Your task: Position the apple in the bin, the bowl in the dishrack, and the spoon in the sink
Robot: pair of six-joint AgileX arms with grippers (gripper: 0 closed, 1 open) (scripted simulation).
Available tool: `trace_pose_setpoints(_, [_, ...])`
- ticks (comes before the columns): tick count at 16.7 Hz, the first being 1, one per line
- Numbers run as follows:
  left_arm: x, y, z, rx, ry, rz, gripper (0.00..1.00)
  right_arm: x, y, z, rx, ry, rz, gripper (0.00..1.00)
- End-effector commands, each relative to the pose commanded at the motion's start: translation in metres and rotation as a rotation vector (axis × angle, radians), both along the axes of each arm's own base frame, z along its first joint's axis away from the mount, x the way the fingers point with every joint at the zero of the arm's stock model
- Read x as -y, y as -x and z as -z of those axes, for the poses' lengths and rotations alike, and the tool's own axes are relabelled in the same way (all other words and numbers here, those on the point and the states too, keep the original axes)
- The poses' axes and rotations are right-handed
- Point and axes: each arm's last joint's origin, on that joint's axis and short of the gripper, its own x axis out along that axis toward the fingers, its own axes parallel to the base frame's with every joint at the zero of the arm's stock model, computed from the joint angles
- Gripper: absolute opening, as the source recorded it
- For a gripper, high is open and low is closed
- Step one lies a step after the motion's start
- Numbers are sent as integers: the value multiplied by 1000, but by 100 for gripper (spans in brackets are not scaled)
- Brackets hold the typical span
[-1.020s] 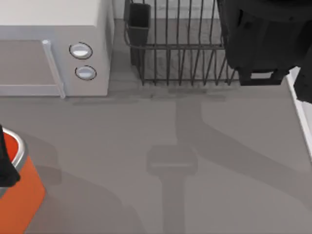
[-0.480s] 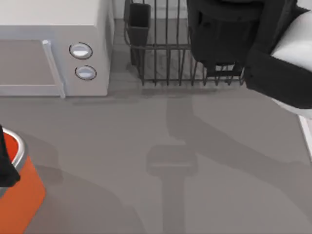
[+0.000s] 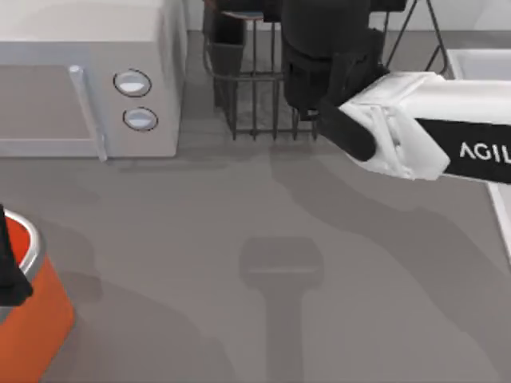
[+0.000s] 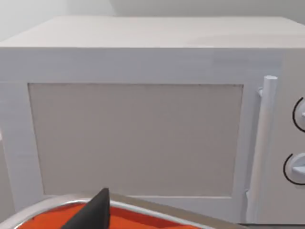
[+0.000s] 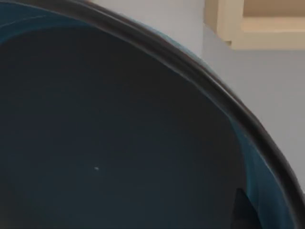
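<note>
My right gripper (image 3: 319,76), upper centre of the top view, over the dishrack (image 3: 255,96); grip state unclear. Right wrist view: bowl (image 5: 105,143) interior. Left gripper (image 4: 93,212) over bin (image 3: 32,319), lower left.

overhead view down on table (image 3: 239,223), left wrist facing microwave (image 4: 143,119) closely

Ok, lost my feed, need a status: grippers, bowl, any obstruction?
Right arm over the dishrack, bowl at its wrist camera. Left gripper parked over the bin. No obstruction visible.

Grey table (image 3: 239,239), white microwave (image 3: 88,80), dishrack (image 3: 247,88), orange bin (image 3: 32,319), sink (image 3: 479,64)
</note>
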Motion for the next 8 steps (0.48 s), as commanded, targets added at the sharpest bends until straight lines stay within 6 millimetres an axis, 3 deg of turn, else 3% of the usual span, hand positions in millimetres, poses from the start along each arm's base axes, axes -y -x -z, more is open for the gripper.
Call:
trace_pose_setpoints(3, [0,0,0,0,0,0,100,18,-26,33,-6,3,2,0])
trace_pose_setpoints(8, [0,0,0,0,0,0,100,20,-29,37,-6,3,3,0])
